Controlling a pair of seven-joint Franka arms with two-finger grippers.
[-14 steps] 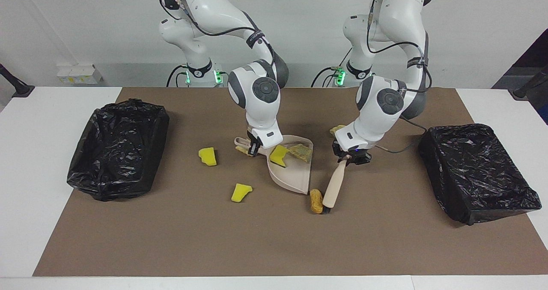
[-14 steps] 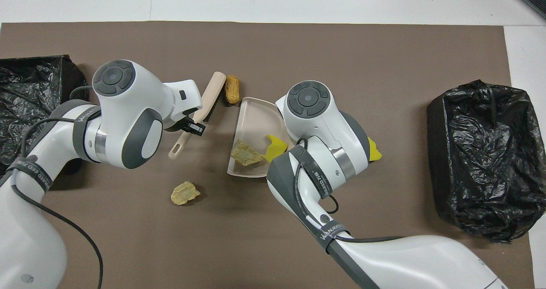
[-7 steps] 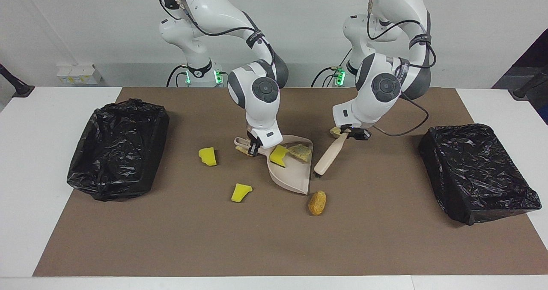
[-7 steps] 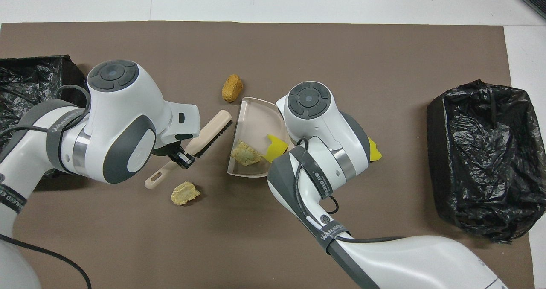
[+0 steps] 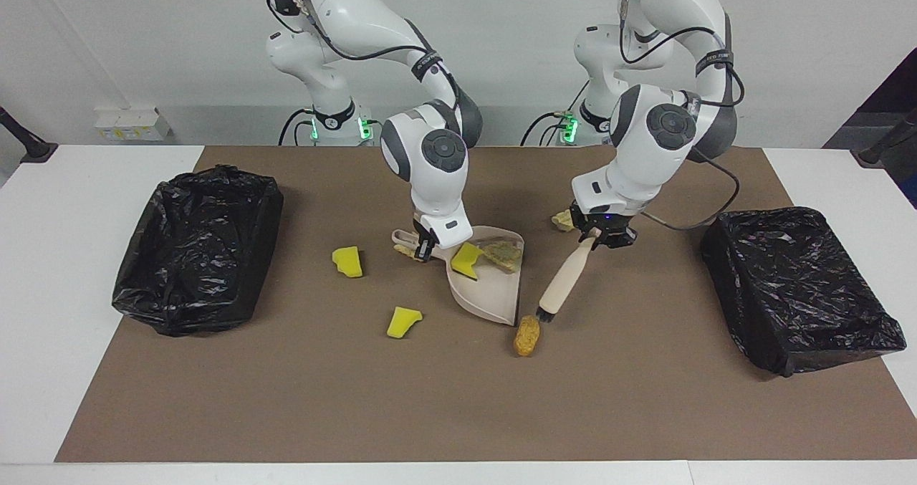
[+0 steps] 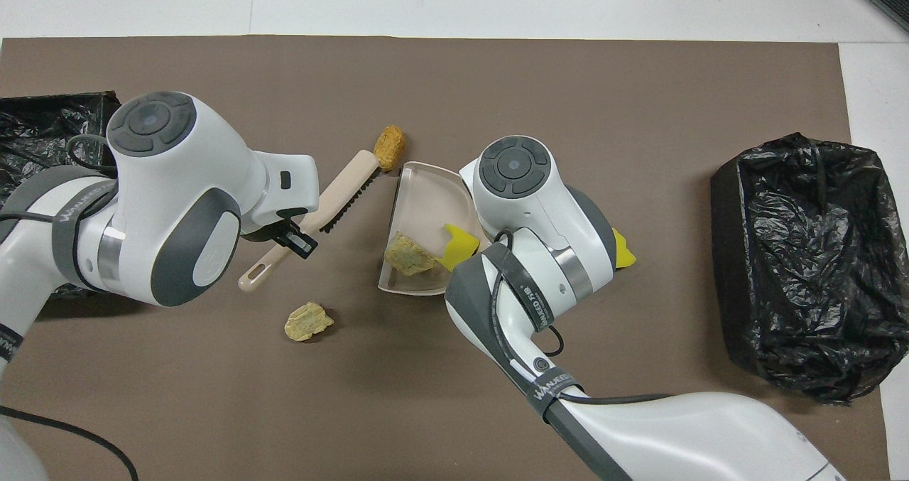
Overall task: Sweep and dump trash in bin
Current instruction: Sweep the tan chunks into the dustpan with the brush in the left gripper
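Nearest the robots, a pale beige scrap (image 6: pixel 308 321) lay alone on the brown mat (image 5: pixel 444 413) covering the tabletop, toward the left arm's end. Over it and slightly farther out, the left tool (image 5: pixel 600 233) was clamped shut on the handle of the brush (image 5: pixel 566 285), whose long axis slanted away from the robots, bristle end low and touching the orange-brown nugget (image 5: pixel 526 335). That nugget lay with its long axis pointing roughly away from the robots, just off the dustpan's (image 5: pixel 491 295) open lip. The right tool (image 5: pixel 428 245) was shut on the dustpan's handle; the pan held a yellow wedge (image 5: pixel 467 260) and a beige crumbly piece (image 5: pixel 503 255). Two more yellow wedges (image 5: pixel 348 261) (image 5: pixel 402 322) sat toward the right arm's end, the second farther out. A black-lined bin (image 5: pixel 197 248) stood at each end (image 5: pixel 799 284).
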